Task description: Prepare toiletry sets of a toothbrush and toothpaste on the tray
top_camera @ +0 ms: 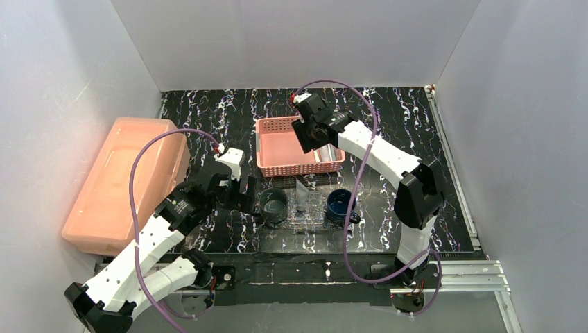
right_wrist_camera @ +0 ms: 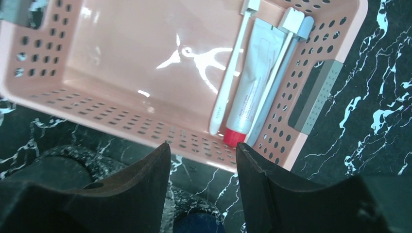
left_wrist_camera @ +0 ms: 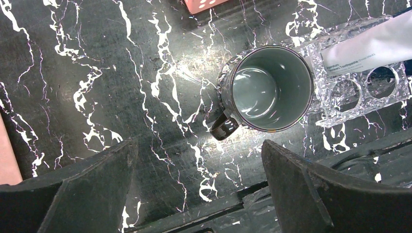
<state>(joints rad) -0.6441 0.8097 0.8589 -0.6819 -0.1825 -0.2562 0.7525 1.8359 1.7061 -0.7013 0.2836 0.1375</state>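
A white back wall [top_camera: 291, 41], a left wall [top_camera: 55, 83] and a right wall [top_camera: 527, 104] closed in the table [top_camera: 208, 114] on three sides, all plain. The table was black with white marble veins, faintly glossy. A right rail [top_camera: 459, 182] of metal ran along its edge, a near rail [top_camera: 464, 275] along the front. Light was soft and even.

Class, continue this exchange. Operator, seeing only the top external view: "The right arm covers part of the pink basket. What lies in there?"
Observer: A red-capped toothpaste tube between two white toothbrushes, at one end of the basket.
Operator: Is the grey mug empty?
Observer: Yes, the left wrist view looks straight into the grey mug; nothing is inside.
Operator: Anything on the clear tray?
Observer: A white tube stands in the tray.
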